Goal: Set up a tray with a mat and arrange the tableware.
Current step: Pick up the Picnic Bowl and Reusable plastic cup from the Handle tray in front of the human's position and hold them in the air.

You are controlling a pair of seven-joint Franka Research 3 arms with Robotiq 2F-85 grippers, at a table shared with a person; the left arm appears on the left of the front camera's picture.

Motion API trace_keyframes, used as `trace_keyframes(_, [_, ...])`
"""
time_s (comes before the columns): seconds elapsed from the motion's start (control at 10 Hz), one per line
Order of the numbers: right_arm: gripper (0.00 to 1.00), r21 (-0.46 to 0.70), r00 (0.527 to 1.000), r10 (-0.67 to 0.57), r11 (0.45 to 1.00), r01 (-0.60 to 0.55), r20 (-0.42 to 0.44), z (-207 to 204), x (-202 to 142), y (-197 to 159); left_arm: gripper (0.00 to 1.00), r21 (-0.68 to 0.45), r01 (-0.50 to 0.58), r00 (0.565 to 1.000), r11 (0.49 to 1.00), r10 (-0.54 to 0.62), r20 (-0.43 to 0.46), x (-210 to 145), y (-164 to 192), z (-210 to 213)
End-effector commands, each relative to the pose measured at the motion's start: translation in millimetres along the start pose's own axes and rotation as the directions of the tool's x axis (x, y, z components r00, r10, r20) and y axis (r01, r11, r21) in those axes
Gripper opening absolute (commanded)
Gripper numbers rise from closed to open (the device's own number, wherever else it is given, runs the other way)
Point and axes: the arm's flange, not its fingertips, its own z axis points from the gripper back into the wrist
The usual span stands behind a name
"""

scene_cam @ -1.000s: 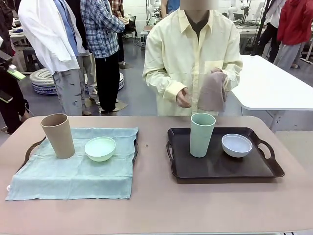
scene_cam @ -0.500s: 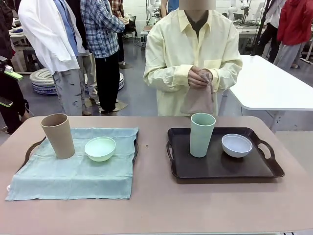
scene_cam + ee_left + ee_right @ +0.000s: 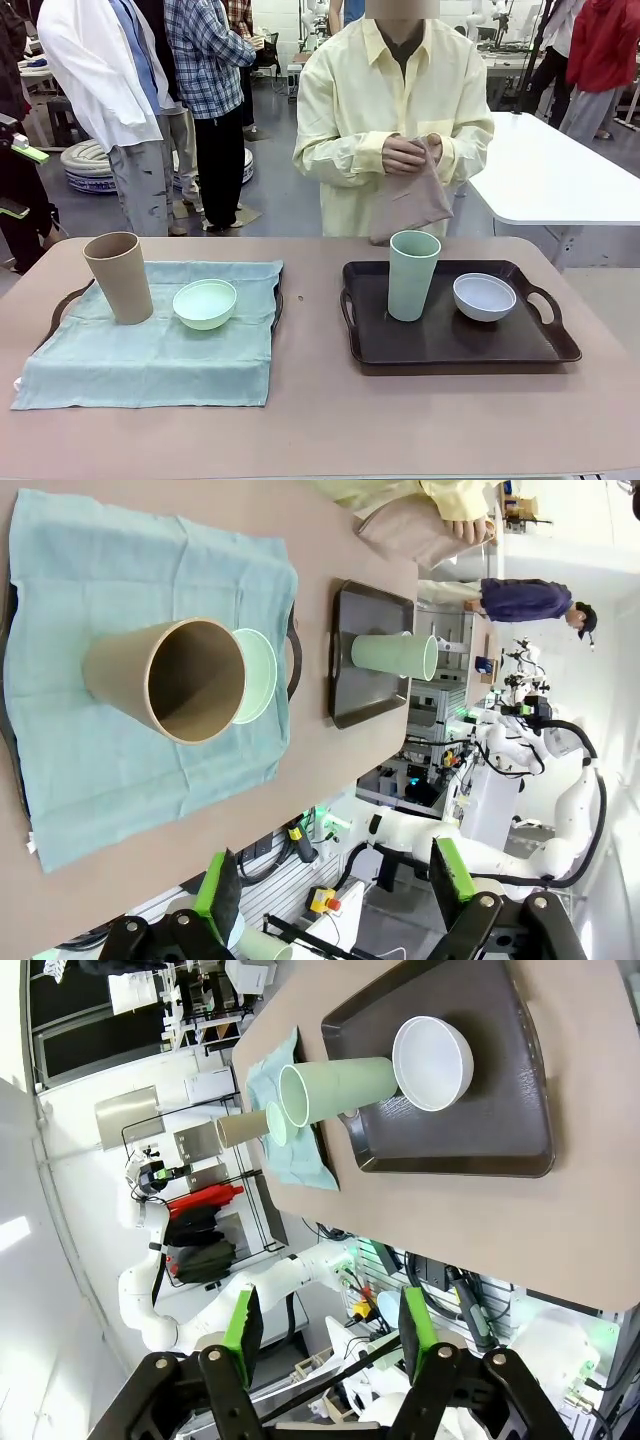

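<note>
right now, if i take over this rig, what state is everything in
Left gripper: open, empty.
Right gripper: open, empty.
Person's hands: holding a brownish cloth at chest height, beyond the far table edge.
Left tray: covered by the teal mat, with the tan tumbler and mint bowl on it. Looks done.
Dark tray: no mat, sage tumbler and pale bowl directly on it.
Left: probably that cloth goes under them.
</note>
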Motion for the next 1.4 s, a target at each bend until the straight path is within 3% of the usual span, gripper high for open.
trace_keyframes(0.0, [0.72, -0.002, 1.000, 0.005, 1.000, -0.005, 0.004, 2, -2, 1, 1.00, 0.008, 0.003, 1.000, 1.000, -0.003, -0.008, -1, 0, 3])
trace_keyframes(0.7, [0.72, 0.000, 1.000, -0.002, 1.000, 0.002, 0.003, 1, -1, -1, 1.00, 0.000, 0.000, 1.000, 1.000, 0.000, 0.000, 0, 0, 0])
trace_keyframes(0.8, [0.72, -0.107, 0.996, 0.075, 0.992, -0.071, 0.039, -2, -1, 14, 1.00, 0.068, 0.099, 0.995, 0.993, -0.097, -0.024, 1, -21, -16])
trace_keyframes(0.9, [0.72, -0.202, 0.993, 0.114, 0.974, -0.105, 0.034, -10, -2, 28, 1.00, 0.149, 0.211, 0.977, 0.966, -0.201, -0.076, 2, -44, -36])
trace_keyframes(1.0, [0.72, -0.337, 0.986, 0.167, 0.930, -0.149, 0.026, -29, -6, 47, 1.00, 0.245, 0.357, 0.934, 0.901, -0.340, -0.108, 3, -75, -64])
trace_keyframes(1.3, [0.72, -0.565, 0.956, 0.289, 0.783, -0.261, -0.041, -89, -10, 80, 1.00, 0.372, 0.618, 0.786, 0.693, -0.555, -0.271, 6, -132, -148])
